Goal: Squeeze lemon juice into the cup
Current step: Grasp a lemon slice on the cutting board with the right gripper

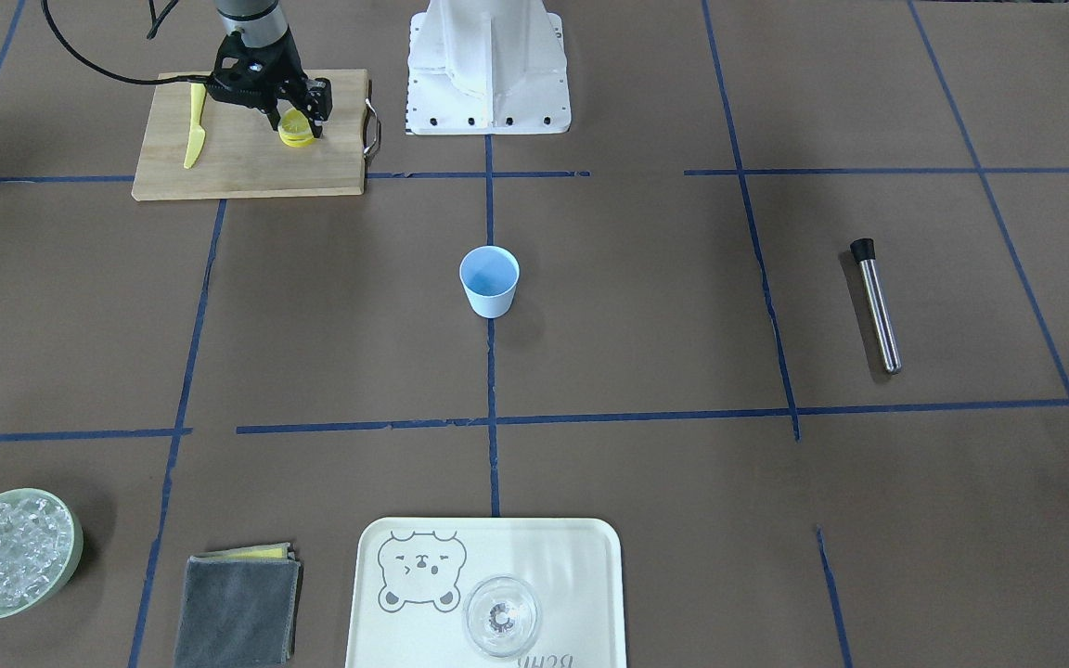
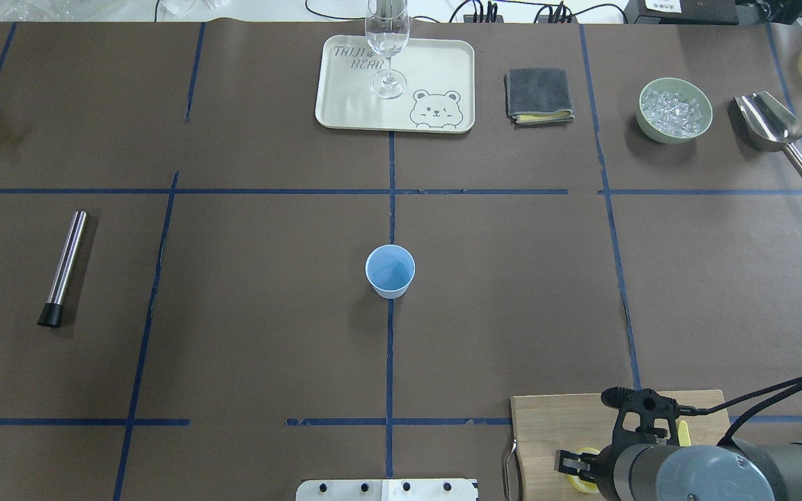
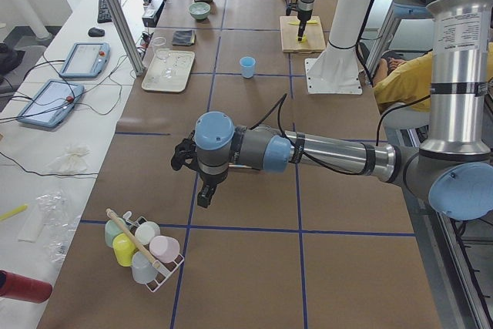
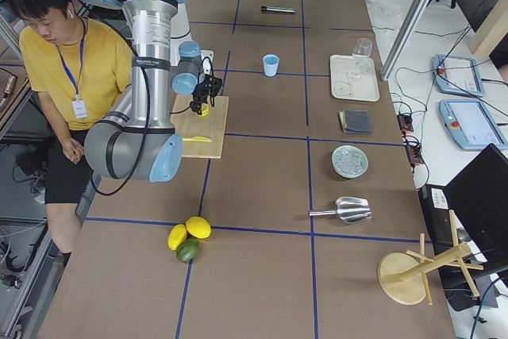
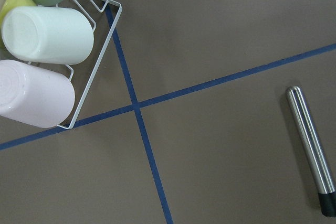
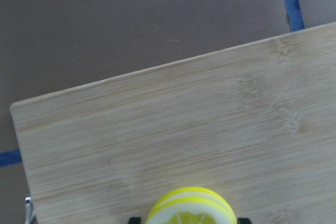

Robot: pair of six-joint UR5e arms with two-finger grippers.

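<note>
Two lemon slices (image 1: 296,126) lie stacked on the wooden cutting board (image 1: 247,162) near the robot base. My right gripper (image 1: 297,130) points down over them, a finger against each side of the stack, not yet shut on the lemon, which still rests on the board. The right wrist view shows the lemon (image 6: 190,211) at the bottom edge between the fingertips. The light-blue cup (image 1: 489,281) stands upright and empty at the table's middle, far from the board. My left gripper (image 3: 202,194) hangs over bare table far off; I cannot tell if it is open.
A yellow plastic knife (image 1: 194,125) lies on the board beside the gripper. A steel tube (image 1: 874,306) lies on my left side. Tray (image 1: 581,557) with a clear glass (image 1: 500,615), grey cloth (image 1: 238,608) and bowl of ice (image 1: 10,552) line the far edge.
</note>
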